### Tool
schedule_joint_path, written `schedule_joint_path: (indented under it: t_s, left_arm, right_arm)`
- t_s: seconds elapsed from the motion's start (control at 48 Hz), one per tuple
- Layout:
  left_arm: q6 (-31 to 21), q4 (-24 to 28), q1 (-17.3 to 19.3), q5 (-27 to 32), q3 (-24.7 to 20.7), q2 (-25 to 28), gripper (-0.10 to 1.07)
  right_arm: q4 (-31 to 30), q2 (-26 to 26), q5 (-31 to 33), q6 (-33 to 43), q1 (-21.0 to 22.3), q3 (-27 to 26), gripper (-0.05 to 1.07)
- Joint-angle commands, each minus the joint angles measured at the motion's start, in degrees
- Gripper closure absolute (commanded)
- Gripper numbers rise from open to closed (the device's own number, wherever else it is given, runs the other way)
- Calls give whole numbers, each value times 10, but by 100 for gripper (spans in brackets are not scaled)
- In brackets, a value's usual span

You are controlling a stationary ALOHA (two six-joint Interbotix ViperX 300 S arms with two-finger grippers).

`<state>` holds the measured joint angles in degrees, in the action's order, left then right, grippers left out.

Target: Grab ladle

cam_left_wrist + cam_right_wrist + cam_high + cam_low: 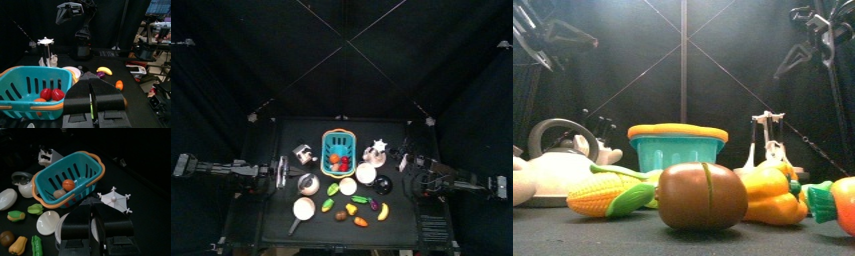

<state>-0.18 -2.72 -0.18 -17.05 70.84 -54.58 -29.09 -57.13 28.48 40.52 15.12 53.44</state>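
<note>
No text, label, brand, number or sign can be read in any view.

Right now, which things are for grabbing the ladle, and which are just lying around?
For the job:
- white ladle (my best guess)
- right gripper

Just lying about:
- teal basket
- kettle
- corn
- banana

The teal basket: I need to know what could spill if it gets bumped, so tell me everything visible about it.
The teal plastic basket with an orange rim stands upright near the table's back middle. Its walls are slotted. Inside lie small red and orange round toy fruits. Nothing visibly leans on it; a white star-topped stand stands apart beside it.
</note>
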Motion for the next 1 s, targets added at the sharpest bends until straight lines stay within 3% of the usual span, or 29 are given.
schedule_joint_path:
  t_s: [0.0, 0.146, 0.292, 0.5, 0.729, 0.979]
  left_arm:
    - [0, -4, 3, -4, -6, 4, 99]
    - [0, -7, 2, -4, -4, 4, 99]
    - [0, -7, 2, -4, -2, 3, 99]
    - [0, -8, 4, -4, 1, 3, 99]
    - [1, -8, 5, -4, 2, 3, 99]
    - [0, -11, 5, -4, 4, 4, 99]
  right_arm:
    - [-68, 20, 9, 57, -40, -3, 91]
    - [-152, 35, 51, 150, -95, -3, 91]
    - [-243, 39, 109, 246, -183, -4, 91]
    - [-350, 65, 252, 396, -320, 8, 91]
    - [-417, 101, 409, 541, -468, 14, 92]
    - [-439, 168, 533, 697, -560, 34, 92]
